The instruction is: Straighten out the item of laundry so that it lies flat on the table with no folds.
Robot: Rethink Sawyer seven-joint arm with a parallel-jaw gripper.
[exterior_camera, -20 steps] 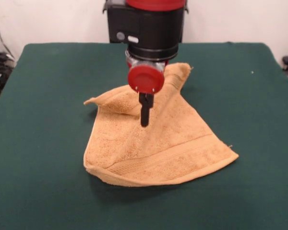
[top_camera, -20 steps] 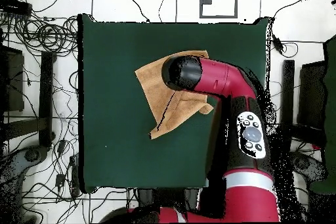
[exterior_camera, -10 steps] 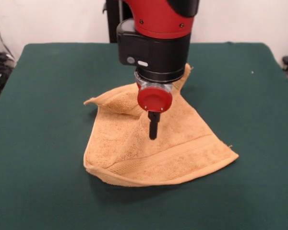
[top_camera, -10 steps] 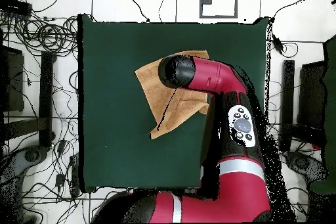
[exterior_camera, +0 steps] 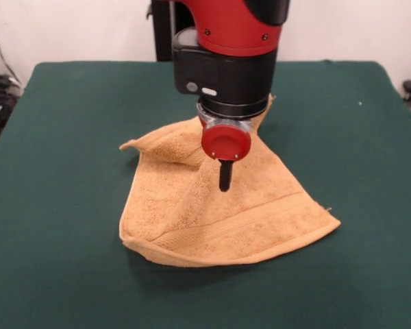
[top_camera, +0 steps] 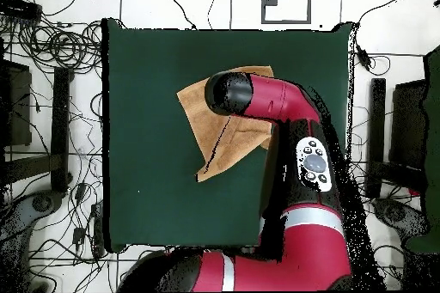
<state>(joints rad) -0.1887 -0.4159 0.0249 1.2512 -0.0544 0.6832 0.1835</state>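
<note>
A wide bench (exterior_camera: 68, 205) covered in plain dark green cloth fills most of the front view, with a pale wall behind it along the top of the frame. In the overhead view the bench (top_camera: 146, 186) sits on a light floor strewn with black cables (top_camera: 51, 45) at the left and along the top, with dark equipment at both side edges. The tan-orange towel (exterior_camera: 219, 219) lies near the middle of the front view, a little right of centre; it is not flat. Its upper left part is folded over into a raised flap, and a woven band runs across the lower part, near the edge closest to the bottom of the frame. In the overhead view the towel (top_camera: 210, 126) shows in the upper middle of the green cloth, partly covered by the red arm (top_camera: 292, 135), which reaches in from the bottom right of the frame. The hand (exterior_camera: 225, 177) points down over the middle of the towel, seen only as one narrow black tip below a red disc; whether it is open or closed cannot be told, nor whether it touches the cloth. The arm hides the towel's upper right corner in the front view.
</note>
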